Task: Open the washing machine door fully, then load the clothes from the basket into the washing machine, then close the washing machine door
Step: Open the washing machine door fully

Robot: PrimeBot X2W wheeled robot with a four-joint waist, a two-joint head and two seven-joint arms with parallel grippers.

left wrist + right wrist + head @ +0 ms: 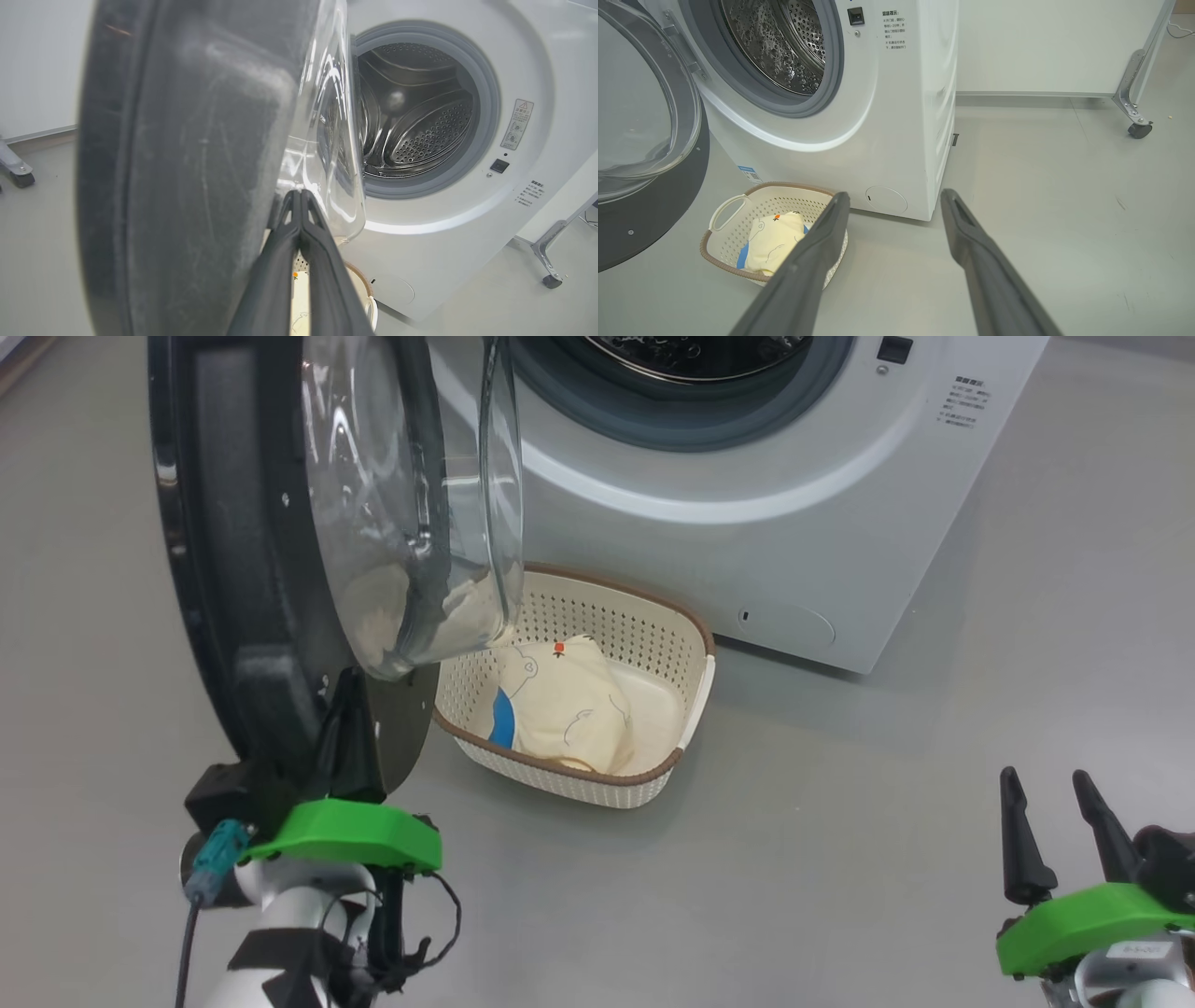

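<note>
Clenched left gripper (299, 196), low beside the washing machine door (233, 569), lies nearer the clothes (569, 705) — well left of the released right gripper (1046, 779).

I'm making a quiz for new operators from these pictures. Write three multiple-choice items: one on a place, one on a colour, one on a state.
1. Where is the basket?
A. On the floor before the washer.
B. Inside the washer.
C. On top of it.
2. What colour is the patch on the clothes?
A. Green.
B. Blue.
C. Black.
3. How is the right gripper?
A. Shut on the clothes.
B. Shut on a basket handle.
C. Open, holding nothing.
Answers: 1 A, it stands on the floor at the washer's foot; 2 B, the patch is blue; 3 C, its fingers stand apart, nothing between them.
</note>
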